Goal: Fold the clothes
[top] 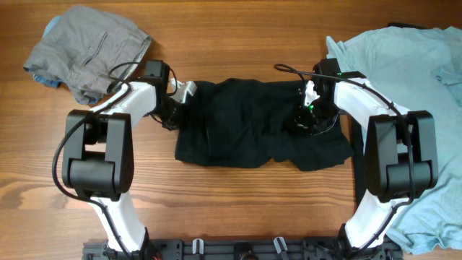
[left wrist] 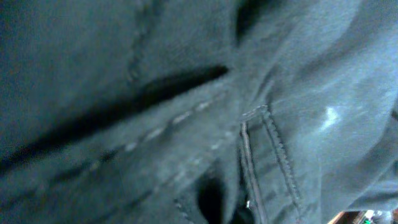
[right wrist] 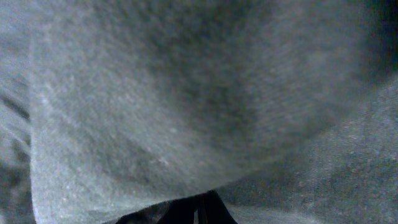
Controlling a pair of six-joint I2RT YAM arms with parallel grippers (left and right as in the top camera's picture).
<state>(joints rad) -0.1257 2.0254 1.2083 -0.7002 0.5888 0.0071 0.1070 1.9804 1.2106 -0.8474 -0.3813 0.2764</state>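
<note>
A pair of black shorts [top: 253,123] lies spread on the wooden table between my two arms. My left gripper [top: 175,110] is at the shorts' left edge. Its wrist view is filled with dark fabric [left wrist: 186,112] with stitched seams pressed close, and the fingers are hidden by it. My right gripper [top: 309,115] is on the right part of the shorts. In the right wrist view its dark fingertips [right wrist: 199,213] sit together under a fold of the fabric [right wrist: 186,93].
A grey garment [top: 90,50] lies crumpled at the far left. A light blue T-shirt [top: 411,72] covers the right side of the table, reaching down past the right arm's base.
</note>
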